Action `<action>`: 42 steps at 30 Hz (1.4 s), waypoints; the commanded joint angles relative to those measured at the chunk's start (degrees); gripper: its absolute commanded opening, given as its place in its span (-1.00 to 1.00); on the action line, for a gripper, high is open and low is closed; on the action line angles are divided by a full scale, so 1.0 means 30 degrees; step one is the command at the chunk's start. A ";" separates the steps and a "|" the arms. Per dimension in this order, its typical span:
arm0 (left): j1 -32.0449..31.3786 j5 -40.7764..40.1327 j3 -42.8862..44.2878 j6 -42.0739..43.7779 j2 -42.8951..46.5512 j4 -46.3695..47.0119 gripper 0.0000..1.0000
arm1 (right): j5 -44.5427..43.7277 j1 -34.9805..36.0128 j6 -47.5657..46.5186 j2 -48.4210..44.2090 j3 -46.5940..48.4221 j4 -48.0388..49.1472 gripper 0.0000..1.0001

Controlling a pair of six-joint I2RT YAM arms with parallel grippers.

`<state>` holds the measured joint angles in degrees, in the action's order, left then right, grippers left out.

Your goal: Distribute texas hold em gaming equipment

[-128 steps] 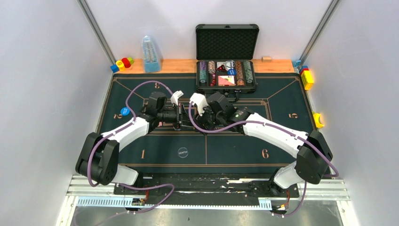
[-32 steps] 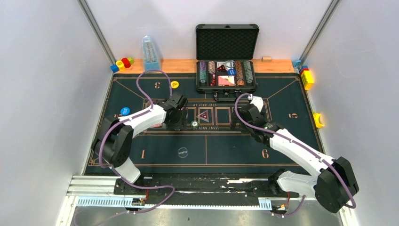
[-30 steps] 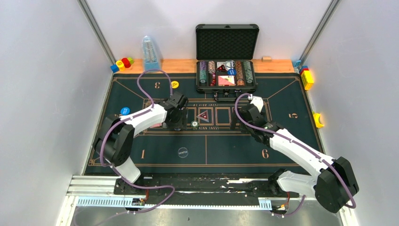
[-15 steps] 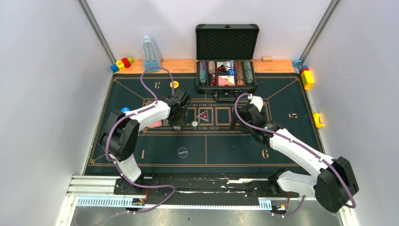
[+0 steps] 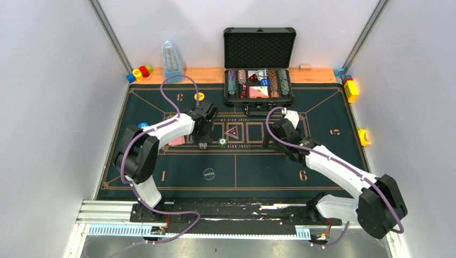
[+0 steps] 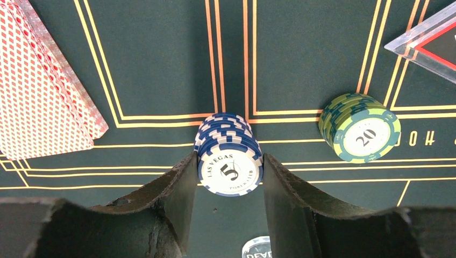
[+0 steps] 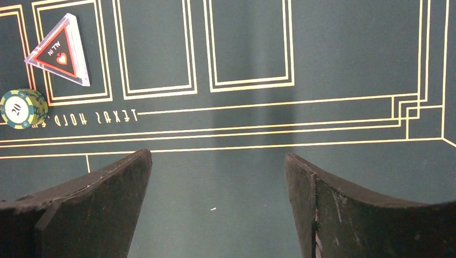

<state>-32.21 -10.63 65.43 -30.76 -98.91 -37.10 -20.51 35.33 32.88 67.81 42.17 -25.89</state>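
Observation:
A stack of blue-and-white "5" chips (image 6: 230, 161) stands on the green mat, and my left gripper (image 6: 230, 177) is shut on its two sides. In the top view that left gripper (image 5: 203, 141) hangs left of the mat's centre. A green "20" chip stack (image 6: 360, 134) (image 5: 221, 142) stands just to its right, and red-backed cards (image 6: 43, 107) (image 5: 176, 141) lie to its left. A clear dealer disc (image 6: 263, 248) (image 5: 209, 173) lies nearer the arms. My right gripper (image 7: 218, 177) (image 5: 270, 135) is open over bare mat, with nothing between its fingers.
An "all in" triangle (image 5: 233, 132) (image 7: 59, 51) lies mid-mat. The open black case (image 5: 259, 86) with chip rows and cards sits at the back. A yellow disc (image 5: 200, 97) and a blue disc (image 5: 142, 126) lie at the left. Toy blocks (image 5: 141, 71) and a clear blue bottle (image 5: 172, 62) stand behind.
My left jaws have come together onto the blue-and-white chip stack, and the left arm swung slightly. The right arm has barely moved and stays open.

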 commanded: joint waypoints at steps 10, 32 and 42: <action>0.0086 -0.0431 0.0935 -0.0396 -0.0417 -0.0532 -0.11 | -0.0373 -0.0038 -0.0239 -0.0133 0.0181 0.0485 0.89; 0.0057 -0.0615 0.0203 -0.1114 0.2769 -0.1702 -0.53 | -0.0267 -0.0037 -0.0282 -0.0001 0.0181 0.0485 0.89; 0.0042 -0.0514 -0.5192 -0.3297 0.9544 -0.3692 -0.43 | -0.0281 -0.0029 -0.0239 -0.0078 0.0151 0.0478 0.89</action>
<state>-32.16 -11.55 54.87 -36.23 -78.28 -44.60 -20.51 35.33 32.75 68.16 42.17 -25.89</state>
